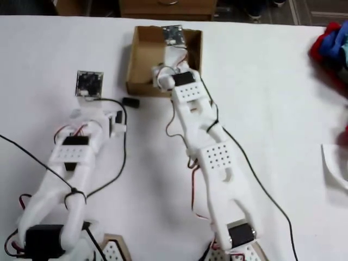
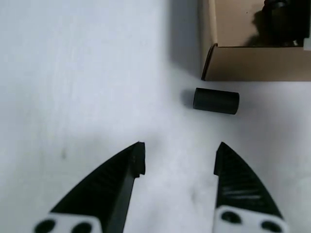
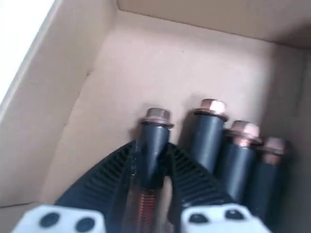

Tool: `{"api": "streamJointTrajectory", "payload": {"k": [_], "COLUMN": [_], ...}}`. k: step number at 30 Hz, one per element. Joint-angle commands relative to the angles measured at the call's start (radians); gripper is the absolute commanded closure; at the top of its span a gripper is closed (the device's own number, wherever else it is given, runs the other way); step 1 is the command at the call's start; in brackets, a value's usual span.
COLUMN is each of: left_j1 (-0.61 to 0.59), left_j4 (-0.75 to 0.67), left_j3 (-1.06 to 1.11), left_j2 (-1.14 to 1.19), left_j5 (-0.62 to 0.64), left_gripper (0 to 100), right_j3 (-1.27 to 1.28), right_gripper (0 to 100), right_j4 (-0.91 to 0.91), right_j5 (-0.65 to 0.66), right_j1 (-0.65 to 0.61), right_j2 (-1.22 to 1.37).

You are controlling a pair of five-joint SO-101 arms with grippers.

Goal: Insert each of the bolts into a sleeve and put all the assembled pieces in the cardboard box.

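Right gripper (image 3: 151,149) pinches a sleeved bolt (image 3: 155,131) inside the cardboard box (image 3: 68,97), beside three assembled pieces (image 3: 209,133); left gripper (image 2: 180,155) is spread, with a loose sleeve (image 2: 216,100) at its 1 o'clock from above; the bolt's threaded end is blurred.

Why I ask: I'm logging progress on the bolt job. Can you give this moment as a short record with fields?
left pincer: open, over the table, facing the loose sleeve
right pincer: shut on the held piece, inside the cardboard box
held piece: bolt in a black sleeve, copper-coloured head beyond the fingertips
loose sleeve: black, lying on its side on the table just outside the box wall, no bolt head showing
others in box: three assembled pieces side by side next to the held one
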Motion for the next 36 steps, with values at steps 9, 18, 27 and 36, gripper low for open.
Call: {"api": "streamJointTrajectory", "payload": {"k": [9,18,27,36], "left_j1": [-0.109,-0.321,-0.37,-0.393], "left_j4": [-0.009,-0.014,-0.012,-0.015], "left_j3": [-0.024,-0.041,-0.059,-0.059], "left_j2": [-0.012,-0.012,-0.005,-0.005], "left_j5": [0.123,0.377,0.381,0.381], "left_gripper": [75,75,75,75], "right_j3": [-0.021,-0.02,-0.009,-0.009], "right_gripper": [92.5,84.8,84.8,85.0], "right_j4": [0.403,0.723,0.727,0.539], "right_j5": [0.187,0.519,0.879,0.895], "right_j1": [0.024,-0.114,-0.249,-0.268], "right_j2": [-0.355,-0.397,-0.311,-0.171]}}
